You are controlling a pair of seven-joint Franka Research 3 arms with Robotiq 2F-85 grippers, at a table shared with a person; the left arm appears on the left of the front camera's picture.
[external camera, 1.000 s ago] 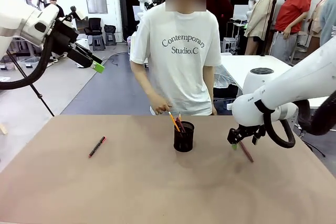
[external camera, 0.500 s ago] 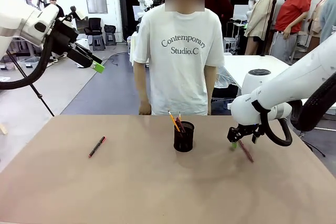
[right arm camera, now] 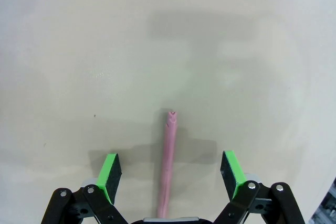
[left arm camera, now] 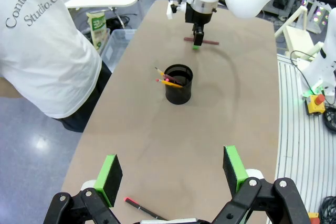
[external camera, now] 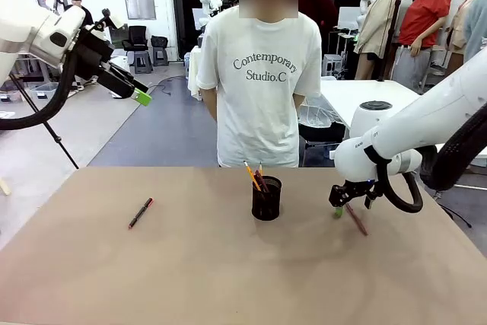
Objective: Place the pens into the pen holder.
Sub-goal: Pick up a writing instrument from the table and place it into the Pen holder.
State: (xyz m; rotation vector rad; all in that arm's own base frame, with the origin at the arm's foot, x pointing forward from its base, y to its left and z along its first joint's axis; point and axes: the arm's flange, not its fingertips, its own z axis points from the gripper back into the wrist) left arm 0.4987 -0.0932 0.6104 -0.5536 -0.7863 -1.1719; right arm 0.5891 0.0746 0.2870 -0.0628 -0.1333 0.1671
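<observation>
Your right hand stands spread astride the reddish pencil — light, stiff, thin, likely to roll; pinch it mid-shaft.

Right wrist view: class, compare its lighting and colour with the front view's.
Right wrist view: washed out, the table pale grey, the reddish-brown pencil looking pink, shadows soft-edged; front view: the table warm tan, the pencil darker, shadows faint.

Matt, smooth tan desk. Black wire mesh, seemingly metal, for the pen holder; matt coat on the reddish pencil. Glossy white shell on the right arm, matt black plastic with green pads on the right claw, white cloth for the person's T-shirt.
</observation>
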